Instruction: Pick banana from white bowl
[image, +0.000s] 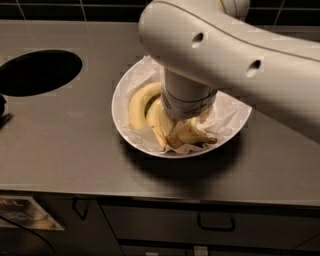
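The white bowl sits in the middle of the grey countertop, lined with crumpled white paper. A bunch of yellow bananas lies in it, stems toward the front right. My white arm reaches down from the upper right, and its wrist stands straight over the bananas inside the bowl. The gripper is down among the bananas, hidden behind the wrist.
A dark round hole is cut in the countertop at the left. A dark object pokes in at the left edge. Cabinet drawers with handles run below the counter's front edge. A dark tiled wall is behind.
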